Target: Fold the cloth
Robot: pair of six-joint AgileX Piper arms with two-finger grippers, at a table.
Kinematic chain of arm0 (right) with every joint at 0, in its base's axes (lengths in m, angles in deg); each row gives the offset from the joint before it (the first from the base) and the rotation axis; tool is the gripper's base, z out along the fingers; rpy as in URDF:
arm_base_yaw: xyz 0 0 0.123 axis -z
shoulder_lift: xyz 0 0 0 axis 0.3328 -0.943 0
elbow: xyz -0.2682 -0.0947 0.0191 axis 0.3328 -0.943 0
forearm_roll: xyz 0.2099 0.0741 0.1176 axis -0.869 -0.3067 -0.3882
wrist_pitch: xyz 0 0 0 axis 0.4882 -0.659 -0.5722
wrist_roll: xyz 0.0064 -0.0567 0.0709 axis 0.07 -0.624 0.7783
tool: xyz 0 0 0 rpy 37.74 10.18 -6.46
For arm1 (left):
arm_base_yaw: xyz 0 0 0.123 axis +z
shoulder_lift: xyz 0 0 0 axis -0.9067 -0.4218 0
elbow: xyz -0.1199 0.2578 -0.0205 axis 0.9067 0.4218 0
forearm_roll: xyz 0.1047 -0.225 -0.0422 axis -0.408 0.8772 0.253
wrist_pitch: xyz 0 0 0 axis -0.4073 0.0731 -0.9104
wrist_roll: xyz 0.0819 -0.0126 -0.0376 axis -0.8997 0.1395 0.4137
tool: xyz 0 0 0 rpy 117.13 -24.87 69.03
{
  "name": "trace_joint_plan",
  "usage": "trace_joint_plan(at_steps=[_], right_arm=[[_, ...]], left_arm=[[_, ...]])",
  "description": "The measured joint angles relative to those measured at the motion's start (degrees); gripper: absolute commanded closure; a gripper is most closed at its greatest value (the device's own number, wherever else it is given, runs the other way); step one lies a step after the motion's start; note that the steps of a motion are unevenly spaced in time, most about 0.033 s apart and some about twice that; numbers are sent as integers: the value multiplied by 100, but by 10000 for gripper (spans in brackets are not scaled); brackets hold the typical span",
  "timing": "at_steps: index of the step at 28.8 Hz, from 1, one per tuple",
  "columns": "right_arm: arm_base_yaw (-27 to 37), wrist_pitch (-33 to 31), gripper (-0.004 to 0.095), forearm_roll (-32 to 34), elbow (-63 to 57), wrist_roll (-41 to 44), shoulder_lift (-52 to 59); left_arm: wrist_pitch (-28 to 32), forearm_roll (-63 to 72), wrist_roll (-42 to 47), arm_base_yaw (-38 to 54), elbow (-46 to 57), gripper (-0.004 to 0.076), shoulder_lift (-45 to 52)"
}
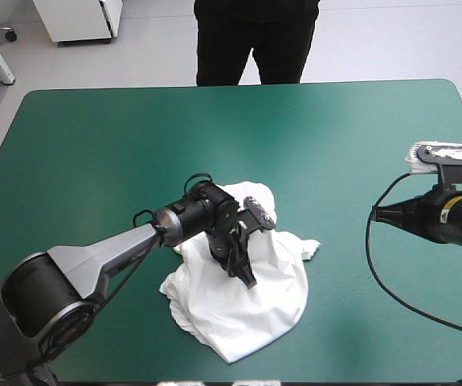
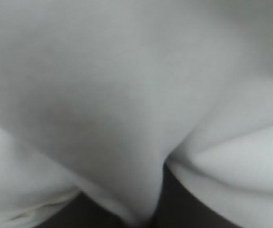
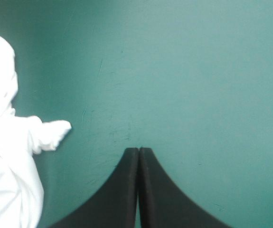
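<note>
Teal-green table [image 1: 94, 161] bears a crumpled white T-shirt [image 1: 255, 322], left claw [image 1: 249, 281] pinching it, right claw [image 3: 139, 150] pressed together.

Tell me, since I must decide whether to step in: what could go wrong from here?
1. The left gripper pinches the T-shirt near the middle of its crumpled heap, not at a hem or corner, so a lift would likely raise a bunch instead of spreading it.
2. The right gripper is shut over bare teal-green cover, apart from the T-shirt; a one-armed pull may just drag the heap along.
</note>
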Motion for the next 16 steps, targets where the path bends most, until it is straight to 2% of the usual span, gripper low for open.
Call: trace_joint_plan(at_steps=[7, 9, 12, 16], right_arm=[[0, 0, 910, 2, 0, 81, 0], [0, 0, 910, -16, 0, 99, 0], [0, 0, 910, -61, 0, 117, 0], [0, 0, 910, -77, 0, 117, 0]], left_arm=[[-39, 340, 0, -412, -280, 730, -99], [-24, 320, 10, -412, -294, 701, -99], [-49, 320, 10, -412, -314, 595, -99], [-390, 320, 18, -412, -569, 364, -106]])
